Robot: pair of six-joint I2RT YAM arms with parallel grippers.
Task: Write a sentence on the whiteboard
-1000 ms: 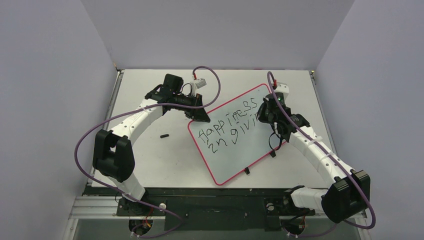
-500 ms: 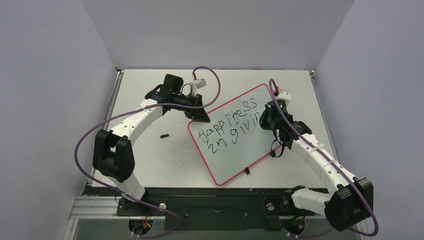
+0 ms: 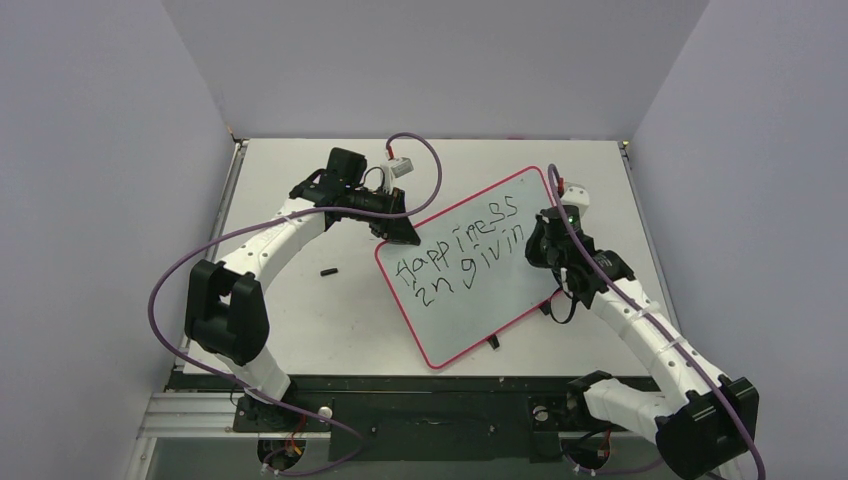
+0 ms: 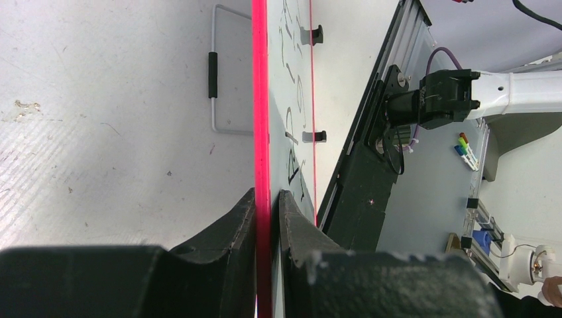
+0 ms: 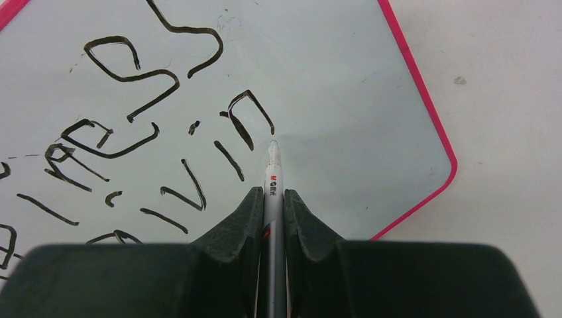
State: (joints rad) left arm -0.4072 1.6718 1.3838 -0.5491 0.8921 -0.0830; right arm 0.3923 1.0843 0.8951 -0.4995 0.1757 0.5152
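Now R gripper (image 5: 272,197) w/ marker (image 5: 272,169) sits further right, sentence's (image 3: 462,248) "n" visible.

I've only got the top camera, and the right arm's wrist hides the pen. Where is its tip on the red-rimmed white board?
Observer: The grey marker pen, clamped in the right gripper, points its tip at the end of the black handwritten sentence, by the final n's last stroke. I can't tell whether it touches the white, red-rimmed whiteboard.
Operator: Is the left gripper really gripping the board?
Observer: Yes. The left gripper has the red rim pinched edge-on in its jaws.
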